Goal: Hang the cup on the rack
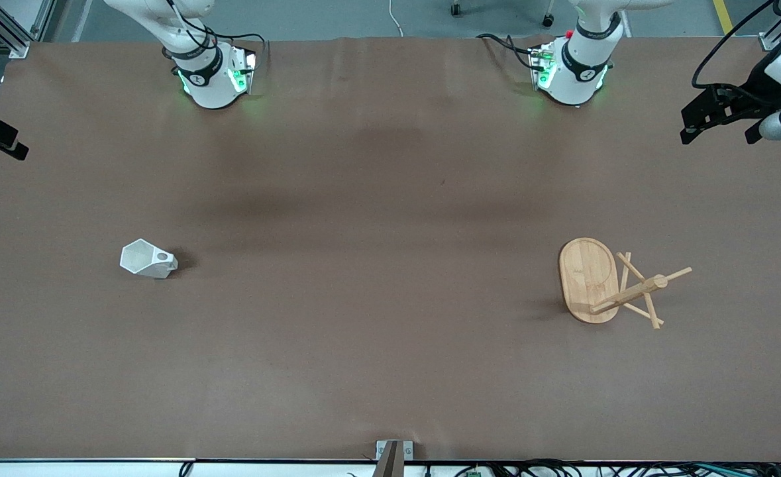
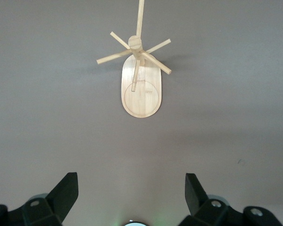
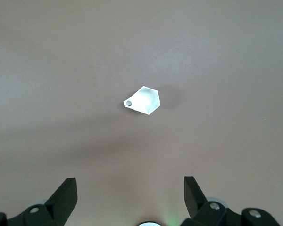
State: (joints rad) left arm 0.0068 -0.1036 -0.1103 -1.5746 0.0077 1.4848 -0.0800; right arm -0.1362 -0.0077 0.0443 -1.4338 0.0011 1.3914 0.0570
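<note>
While both arms are waiting high above the brown table (image 1: 390, 371), we are seeing the cup (image 1: 146, 259) standing upright at the middle left of the front view, toward the right arm's end. We are finding the rack (image 1: 595, 281) standing at the middle right, toward the left arm's end, well apart from the cup. We are holding the left gripper (image 2: 131, 200) over bare table with jaws spread wide and empty, and the right gripper (image 3: 130, 200) likewise wide and empty.
</note>
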